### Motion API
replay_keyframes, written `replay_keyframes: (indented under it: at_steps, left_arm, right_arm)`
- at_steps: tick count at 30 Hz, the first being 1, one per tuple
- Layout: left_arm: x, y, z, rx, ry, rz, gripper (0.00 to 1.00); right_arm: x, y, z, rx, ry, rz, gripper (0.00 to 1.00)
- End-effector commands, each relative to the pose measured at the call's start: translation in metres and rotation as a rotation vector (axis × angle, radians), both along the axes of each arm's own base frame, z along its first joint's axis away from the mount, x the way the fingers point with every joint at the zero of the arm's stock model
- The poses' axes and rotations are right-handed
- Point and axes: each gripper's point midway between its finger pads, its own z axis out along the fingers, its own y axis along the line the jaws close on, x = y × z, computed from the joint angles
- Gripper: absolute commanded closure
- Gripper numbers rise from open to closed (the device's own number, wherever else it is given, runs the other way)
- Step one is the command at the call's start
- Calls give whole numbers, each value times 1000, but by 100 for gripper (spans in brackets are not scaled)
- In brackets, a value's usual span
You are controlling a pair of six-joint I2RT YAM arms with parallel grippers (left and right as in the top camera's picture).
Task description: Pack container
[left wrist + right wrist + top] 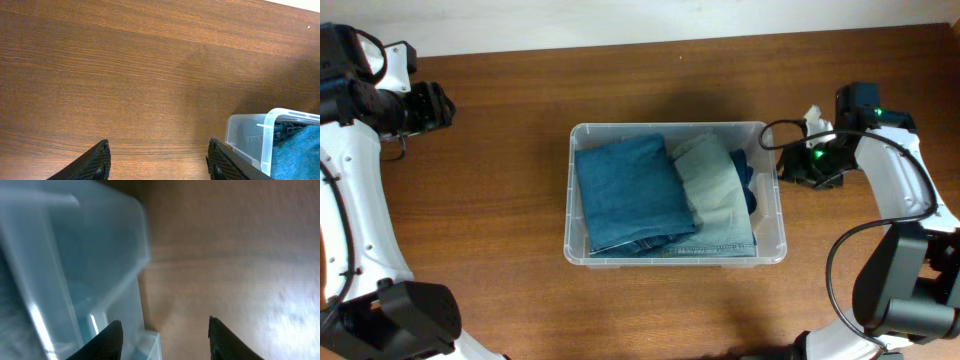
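Container (pixel 670 128) sits mid-table with its long axis running arm to arm, and it holds folded dark denim (pixel 630 195) and a paler piece (pixel 715 190). Right gripper (pixel 165 335) is nearer, just outside the right end wall, fingers spread wide and empty. Left gripper (pixel 159 160) is also spread and empty, well apart over the flat wooden table (pixel 500 250), so there's room all round.

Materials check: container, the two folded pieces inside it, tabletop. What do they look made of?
Container: clear, glossy plastic; the contents and the table show through its walls. Darker blue piece: woven cloth, likely denim, matte, with seam lines at its lower edge. Paler piece: similar faded fabric, matte; the weave is too small to tell. Table: wood or wood-look laminate, with brown grain lines and a soft sheen.
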Motion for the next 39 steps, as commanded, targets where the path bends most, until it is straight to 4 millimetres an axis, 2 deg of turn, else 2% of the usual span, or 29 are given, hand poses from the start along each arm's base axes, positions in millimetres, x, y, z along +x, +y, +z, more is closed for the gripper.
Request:
replay_keyframes:
  at_steps: [1,5,9,15,19,20,25,27,30,31,32,35,39]
  left_arm:
    - [0,-4,-5,-28,13,-3,37]
    - [0,-4,-5,-29,14,-3,37]
    - [-1,-4,-6,-30,19,-3,37]
    - [-2,-4,-6,-30,21,-3,37]
    - [-3,-5,-6,-32,26,-3,37]
    - [-3,-5,-7,-32,28,-4,37]
    - [0,-12,-10,27,19,-92,37]
    - [3,-14,-14,69,19,-115,37]
    - [7,-18,-34,149,43,-160,37]
    - [8,-20,-42,164,52,-176,22]
    - [9,-20,-50,175,59,-176,0]
    - [5,-24,-65,167,94,-185,0]
    - [-17,-29,-73,133,182,-199,0]
  right_arm:
    - [13,22,11,105,-86,57,51]
    - [25,28,19,146,-152,74,50]
    - [28,42,25,186,-202,159,50]
    - [38,49,30,167,-251,196,37]
    - [55,23,41,28,-272,132,5]
    - [60,15,49,-23,-284,122,1]
    - [84,-22,98,-258,-358,68,1]
    - [91,-25,113,-277,-398,61,2]
    - [101,-25,131,-277,-457,58,1]
    - [100,-22,133,-264,-458,66,2]
    - [100,-18,134,-254,-463,90,2]
    - [90,-15,130,-247,-427,126,2]
    - [75,-15,125,-236,-360,98,2]
